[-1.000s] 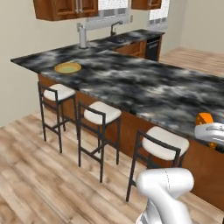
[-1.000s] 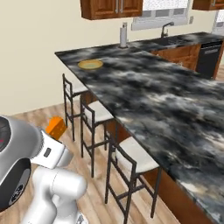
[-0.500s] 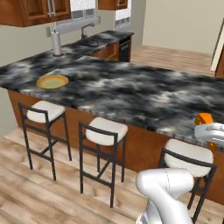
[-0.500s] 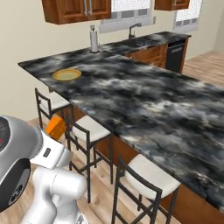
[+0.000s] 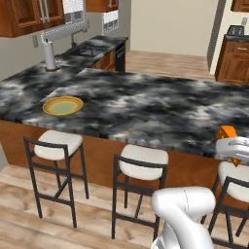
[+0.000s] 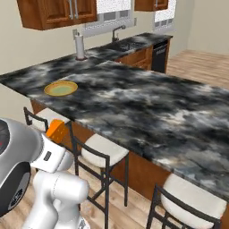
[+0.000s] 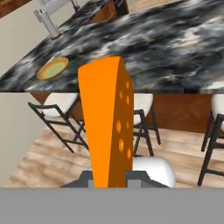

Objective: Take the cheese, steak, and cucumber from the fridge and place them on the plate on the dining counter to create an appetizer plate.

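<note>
My gripper (image 7: pixel 109 178) is shut on the cheese (image 7: pixel 107 127), an orange wedge with holes that stands upright between the fingers. In the base views the cheese (image 5: pixel 226 133) (image 6: pixel 56 129) hangs in front of the dining counter (image 5: pixel 146 107), at about the height of its top. The plate (image 5: pixel 63 105) (image 6: pixel 61 88) (image 7: pixel 52 68), yellow-rimmed with a pale green centre, lies bare near the counter's left front edge, well to the left of the cheese. The fridge, steak and cucumber are out of view.
Three white-cushioned bar stools (image 5: pixel 58 143) (image 5: pixel 143 163) (image 5: pixel 236 175) line the counter's near side. A grey upright cylinder (image 5: pixel 48 56) and a sink (image 5: pixel 90 48) sit on the back counter. Wooden cabinets hang above, and wood floor lies below.
The base has driven and turned, so the whole scene has shifted and the counter now faces the cameras more squarely. The cheese stays in the shut gripper.
</note>
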